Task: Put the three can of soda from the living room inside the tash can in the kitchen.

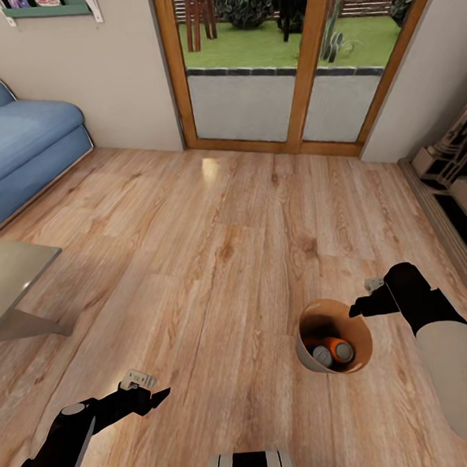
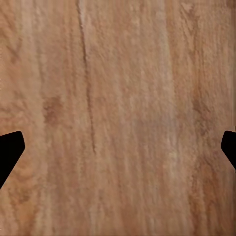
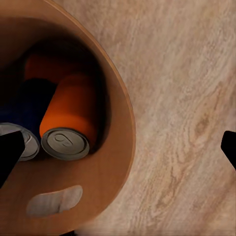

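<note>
You are looking across a wood plank floor (image 1: pixel 214 249) that runs to the wood-framed glass doors (image 1: pixel 298 69) at the far wall, with grass behind the panes; the blue sofa (image 1: pixel 22 147) sits along the wall to your left, and the corner of the glass low table (image 1: pixel 13 277) juts in just below it; a dark stepped unit (image 1: pixel 452 176) lines your right edge.

The bin (image 1: pixel 334 343) stands upright on the floor ahead of you and to the right, grey outside, brown-orange inside; in the right wrist view its rim (image 3: pixel 125 147) curves across the picture and an oval slot (image 3: pixel 54 200) is cut through the wall near the rim.

Inside it lie the cans: an orange can (image 3: pixel 69 120) with its silver top towards the camera, a dark blue can (image 3: pixel 27 110) touching it on one side, and a second orange can (image 3: pixel 46 64) behind them, mostly in shadow.

Your right gripper (image 1: pixel 361 309) hangs at the bin's rim on its right side, jaws spread wide, holding nothing; your left gripper (image 1: pixel 156 398) hovers over bare floor well apart from the bin, jaws equally wide, also holding nothing.
</note>
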Controlling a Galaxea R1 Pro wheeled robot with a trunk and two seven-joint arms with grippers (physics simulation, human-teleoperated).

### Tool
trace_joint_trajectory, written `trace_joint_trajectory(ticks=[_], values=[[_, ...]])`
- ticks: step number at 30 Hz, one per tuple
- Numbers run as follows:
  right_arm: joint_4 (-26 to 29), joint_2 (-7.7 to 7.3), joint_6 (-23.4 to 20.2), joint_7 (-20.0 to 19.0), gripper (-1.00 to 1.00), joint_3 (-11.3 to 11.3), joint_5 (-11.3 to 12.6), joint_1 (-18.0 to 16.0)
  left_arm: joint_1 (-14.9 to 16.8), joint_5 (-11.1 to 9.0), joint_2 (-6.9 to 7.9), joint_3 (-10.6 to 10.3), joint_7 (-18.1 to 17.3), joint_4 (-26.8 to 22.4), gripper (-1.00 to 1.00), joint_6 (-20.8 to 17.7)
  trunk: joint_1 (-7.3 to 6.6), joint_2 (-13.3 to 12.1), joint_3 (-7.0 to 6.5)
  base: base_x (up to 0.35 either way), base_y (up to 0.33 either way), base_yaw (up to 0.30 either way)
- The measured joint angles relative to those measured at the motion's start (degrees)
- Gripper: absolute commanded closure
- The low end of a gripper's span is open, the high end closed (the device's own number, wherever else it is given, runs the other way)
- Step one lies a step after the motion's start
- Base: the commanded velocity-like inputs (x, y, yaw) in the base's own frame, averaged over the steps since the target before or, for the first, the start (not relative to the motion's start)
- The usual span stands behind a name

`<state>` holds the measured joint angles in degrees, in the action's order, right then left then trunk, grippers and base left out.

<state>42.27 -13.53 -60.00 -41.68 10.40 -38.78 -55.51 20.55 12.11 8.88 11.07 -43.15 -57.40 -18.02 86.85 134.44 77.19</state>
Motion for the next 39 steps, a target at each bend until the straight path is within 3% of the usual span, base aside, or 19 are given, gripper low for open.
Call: trace_joint_trajectory(ticks=[23, 34, 39], values=[[0.04, -0.09, 0.00, 0.03, -1.00, 0.30, 0.36, 2.84, 0.00, 0.02, 0.00, 0.00, 0.00, 0.11, -1.00, 0.00, -5.05, -9.22, -4.13, 0.000, 0.000, 0.000], [0.53, 0.19, 4.52, 0.22, -1.00, 0.63, 0.44, 8.75, -0.01, 0.12, 0.00, -0.02, 0.02, 0.24, -1.00, 0.04, -7.47, -13.64, -6.10, 0.000, 0.000, 0.000], [0.71, 0.21, 5.63, 0.26, -1.00, 0.68, 0.46, 9.79, 0.01, 0.05, 0.00, -0.06, 0.52, 1.87, -1.00, 0.07, -8.56, -15.64, -7.00, 0.000, 0.000, 0.000]])
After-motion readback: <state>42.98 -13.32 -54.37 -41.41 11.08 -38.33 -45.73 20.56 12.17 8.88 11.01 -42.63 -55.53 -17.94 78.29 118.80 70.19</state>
